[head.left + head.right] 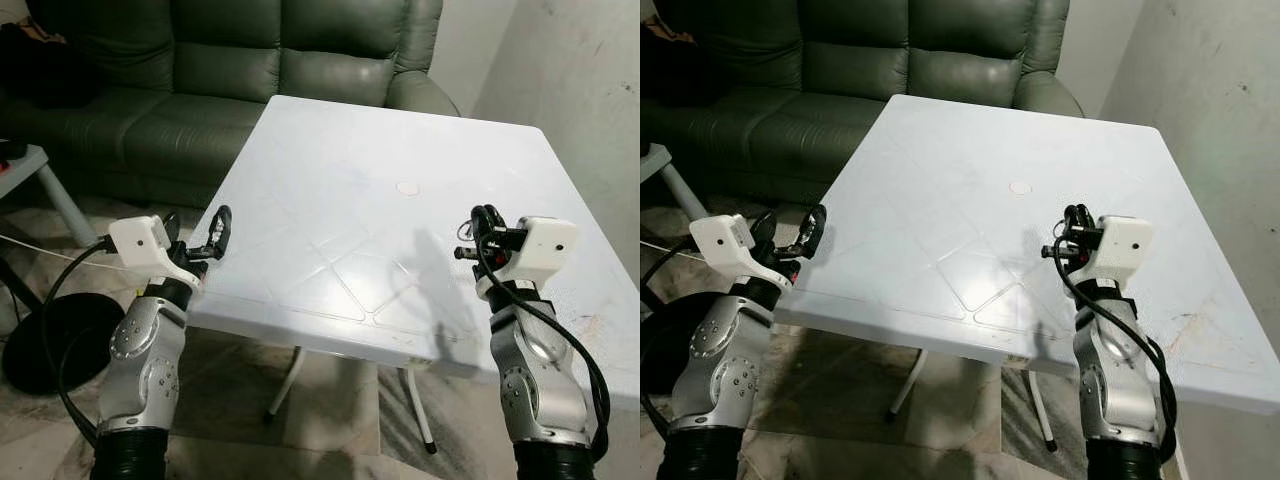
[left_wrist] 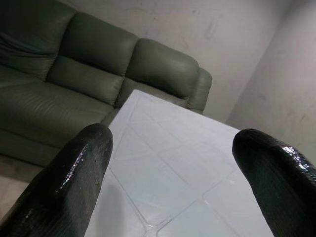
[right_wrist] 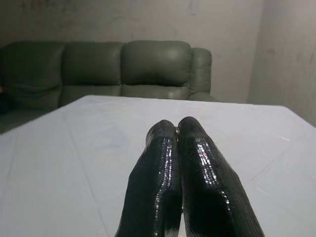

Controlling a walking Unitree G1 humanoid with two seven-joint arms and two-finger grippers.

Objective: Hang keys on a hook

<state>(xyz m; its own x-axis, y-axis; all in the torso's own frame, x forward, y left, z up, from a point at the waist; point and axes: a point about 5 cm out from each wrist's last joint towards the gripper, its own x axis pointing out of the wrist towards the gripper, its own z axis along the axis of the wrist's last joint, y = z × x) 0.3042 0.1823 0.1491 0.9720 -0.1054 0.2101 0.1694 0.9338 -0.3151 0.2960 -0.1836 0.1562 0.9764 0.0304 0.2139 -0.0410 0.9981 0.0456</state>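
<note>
My right gripper (image 1: 486,214) hovers over the near right part of the white table (image 1: 340,150). Its fingers (image 3: 163,163) are pressed shut. A thin metal key ring (image 1: 464,232) sticks out beside them, and a small glint of metal (image 3: 176,131) shows between the tips; the keys themselves are hidden. My left gripper (image 1: 216,232) is held at the table's near left edge. It is open, with nothing between its fingers (image 2: 74,173), and it points across the table toward the sofa.
A green leather sofa (image 1: 200,70) stands right behind the table. A small round mark (image 1: 407,187) sits mid-table. A grey side table (image 1: 25,170) and a black round base (image 1: 40,345) with cables are at the left. A wall (image 1: 590,90) runs along the right.
</note>
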